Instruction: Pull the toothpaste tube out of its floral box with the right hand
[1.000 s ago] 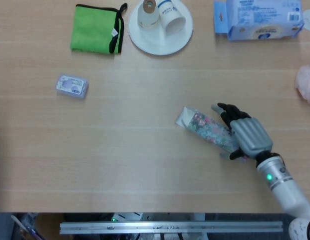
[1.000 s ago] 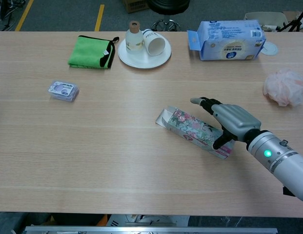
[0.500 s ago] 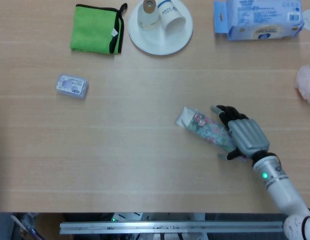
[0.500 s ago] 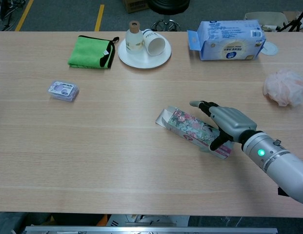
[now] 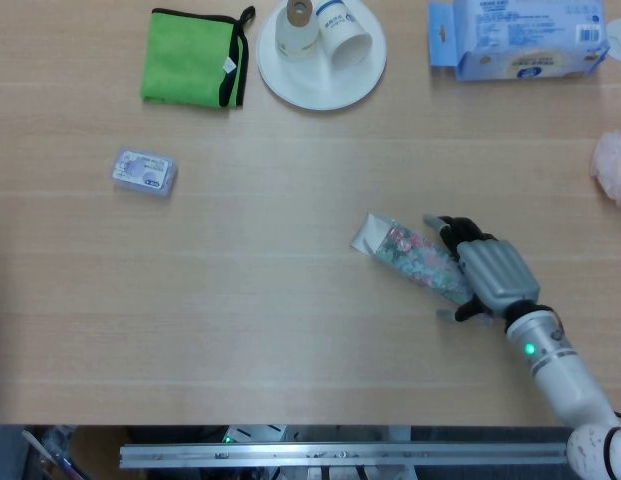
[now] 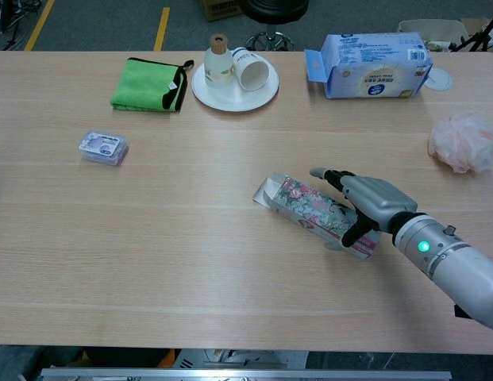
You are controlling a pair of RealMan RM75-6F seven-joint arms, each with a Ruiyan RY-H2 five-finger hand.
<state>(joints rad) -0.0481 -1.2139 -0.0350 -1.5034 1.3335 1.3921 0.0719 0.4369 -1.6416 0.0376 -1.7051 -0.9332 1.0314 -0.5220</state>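
The floral box (image 5: 415,258) (image 6: 310,205) lies flat and slanted right of the table's middle. Its open white flap (image 5: 370,235) (image 6: 266,193) points to the upper left. No toothpaste tube shows outside it. My right hand (image 5: 490,275) (image 6: 371,198) covers the box's lower right end without gripping it, with the fingers stretched out past the far side and the thumb by the near side. The left hand appears in neither view.
At the back stand a green cloth (image 5: 190,70), a white plate (image 5: 290,88) holding a bottle and a tipped cup, and a blue tissue pack (image 5: 520,38). A pink puff (image 5: 612,165) lies at the right edge. A small lilac case (image 5: 144,171) sits at the left.
My right hand has stayed almost in place over the box's end. The box has barely shifted.
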